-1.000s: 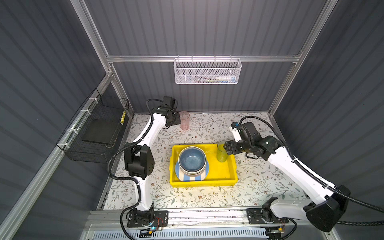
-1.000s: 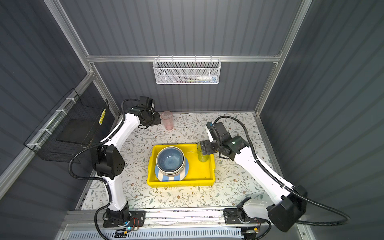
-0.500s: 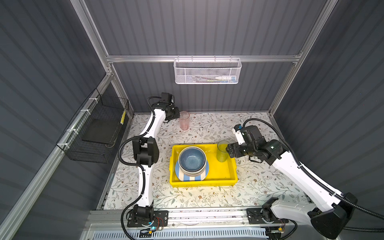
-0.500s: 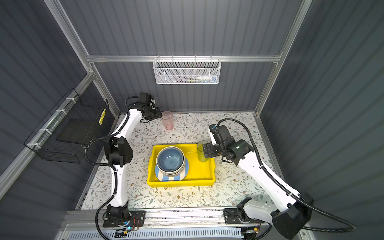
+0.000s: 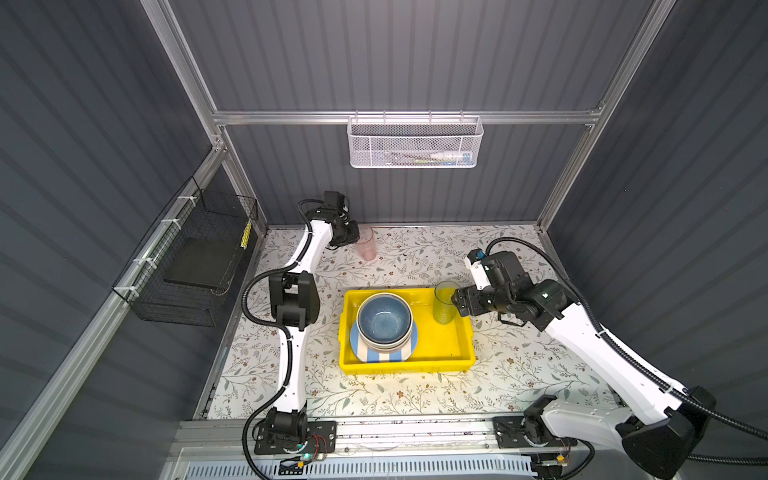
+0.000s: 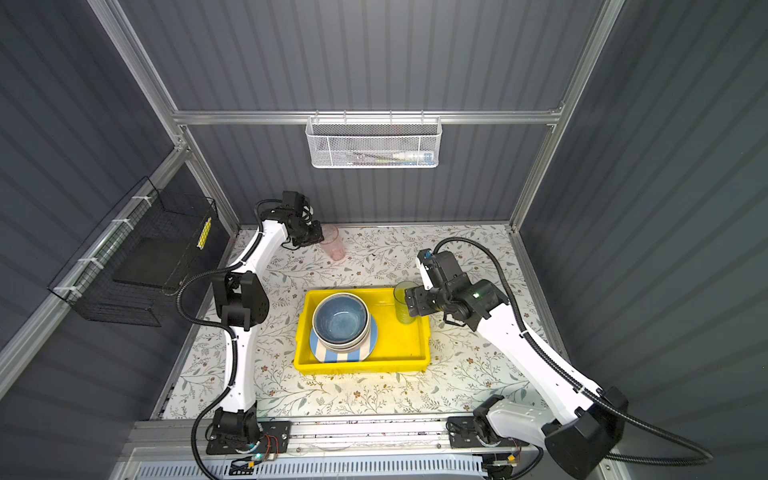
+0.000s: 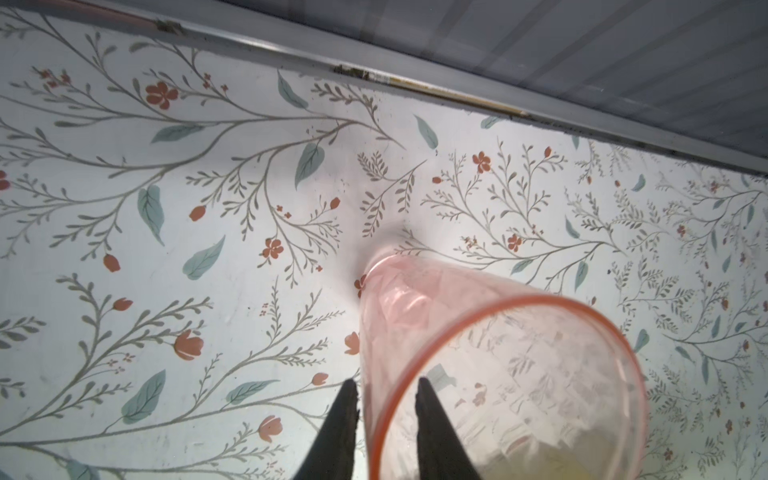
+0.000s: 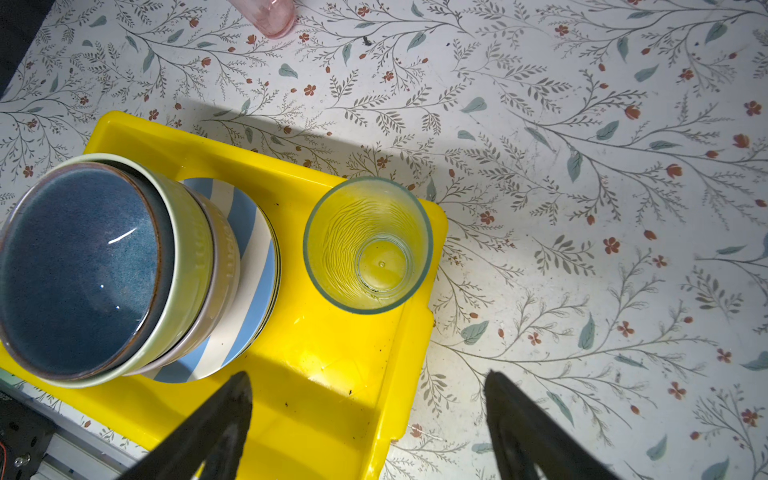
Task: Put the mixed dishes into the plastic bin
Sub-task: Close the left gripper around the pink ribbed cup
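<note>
Translucent pink tumbler upright on floral counter; left arm outstretched, left tool narrow astride the rim, grip unclear.

Setting: robot lab test cell, not a home. Evidence:
- Aluminium frame with ribbed grey wall panels encloses a floral-print surface.
- Left arm and right arm, both white, are mounted on a slotted front rail.
- Exposed wiring board.
- White mesh basket and black wire basket hang on the frame.

Domestic note: dishes stacked in a yellow bin.
</note>
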